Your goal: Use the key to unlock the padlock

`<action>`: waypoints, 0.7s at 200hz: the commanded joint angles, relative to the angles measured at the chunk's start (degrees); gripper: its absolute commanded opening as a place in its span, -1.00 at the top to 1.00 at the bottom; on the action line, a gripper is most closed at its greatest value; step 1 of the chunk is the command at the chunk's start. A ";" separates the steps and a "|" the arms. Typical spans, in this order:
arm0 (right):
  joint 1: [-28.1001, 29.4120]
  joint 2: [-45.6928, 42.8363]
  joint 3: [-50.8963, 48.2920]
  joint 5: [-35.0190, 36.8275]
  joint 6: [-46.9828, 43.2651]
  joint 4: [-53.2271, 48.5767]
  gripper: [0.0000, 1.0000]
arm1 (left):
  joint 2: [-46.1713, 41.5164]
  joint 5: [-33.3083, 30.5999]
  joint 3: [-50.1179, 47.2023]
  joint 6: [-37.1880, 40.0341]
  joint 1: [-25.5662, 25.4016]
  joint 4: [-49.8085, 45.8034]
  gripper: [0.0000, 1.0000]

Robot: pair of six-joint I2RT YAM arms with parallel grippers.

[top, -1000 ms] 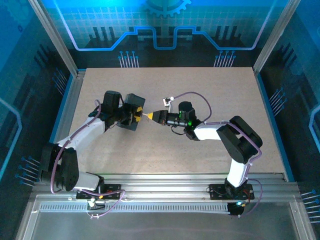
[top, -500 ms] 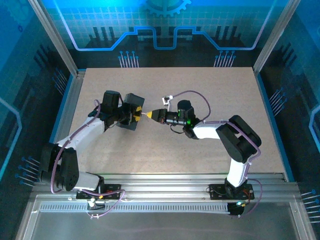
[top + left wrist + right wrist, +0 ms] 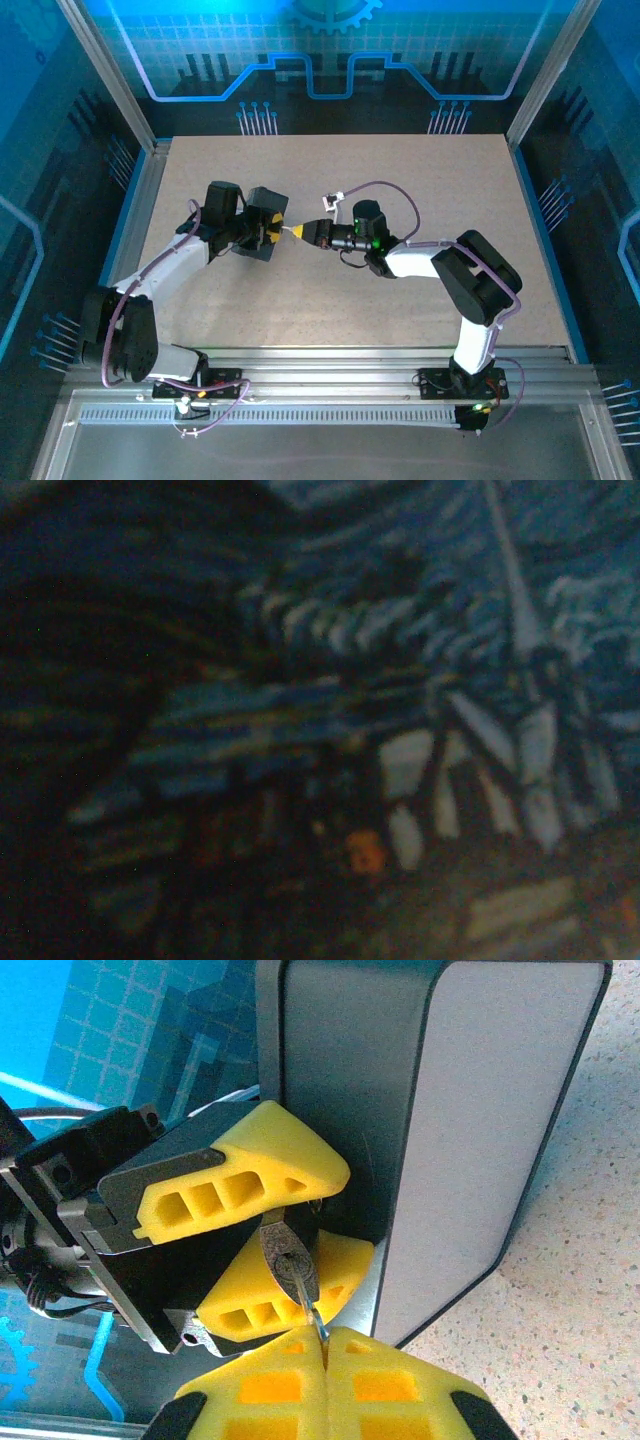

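Observation:
In the right wrist view, the small dark padlock (image 3: 287,1256) sits pinched between the yellow fingers (image 3: 240,1175) of my left gripper (image 3: 335,1222), keyhole end facing the camera. The thin pale key (image 3: 314,1312) runs from the keyhole down into my right gripper (image 3: 325,1340), whose yellow pads are shut on its head. Seen from above, the left gripper (image 3: 270,229) and right gripper (image 3: 299,231) meet tip to tip at mid table. The padlock's shackle is hidden behind the left fingers.
A dark rectangular box (image 3: 262,205) stands right behind the left gripper; its grey side (image 3: 480,1120) rises close beside the padlock. Its blurred blue painting print (image 3: 420,680) shows in the left wrist view. Speckled tabletop (image 3: 450,180) surrounds both arms.
The right arm's wrist has crept slightly left toward the left gripper. The left arm and the box have stayed still.

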 commanded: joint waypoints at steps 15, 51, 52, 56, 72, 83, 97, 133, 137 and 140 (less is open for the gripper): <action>1.25 -0.13 1.62 -0.65 -1.43 -0.29 1.00 | -0.48 1.45 2.63 1.10 0.04 0.09 1.00; 1.43 -0.15 2.04 -1.01 -1.30 0.60 1.00 | -0.69 1.23 2.99 2.29 0.07 -1.27 1.00; 1.48 -0.15 2.02 -1.01 -1.26 0.64 1.00 | -0.68 1.23 3.00 2.33 0.08 -1.29 1.00; 1.44 -0.32 1.85 -1.07 -1.17 1.02 1.00 | -0.62 1.30 3.07 2.56 0.03 -1.47 1.00; 1.48 -0.75 1.55 -1.68 -1.08 1.78 1.00 | -0.19 1.49 3.60 3.87 0.01 -2.41 1.00; 1.43 -0.98 1.77 -2.48 -1.20 1.91 1.00 | 0.23 1.67 4.05 4.77 0.02 -2.87 1.00; 1.64 -1.05 2.24 -3.01 -1.54 1.43 1.00 | 0.60 2.01 4.30 5.20 0.01 -2.82 1.00; 1.69 0.12 2.78 -3.47 -0.88 1.41 1.00 | 0.74 2.45 5.12 6.24 0.01 -2.94 1.00; 1.71 0.16 2.79 -3.47 -0.71 1.48 1.00 | 0.74 2.53 5.18 6.36 0.05 -3.03 1.00; 1.71 0.20 2.78 -3.47 -0.64 1.59 1.00 | 0.74 2.67 5.25 6.52 0.03 -3.11 1.00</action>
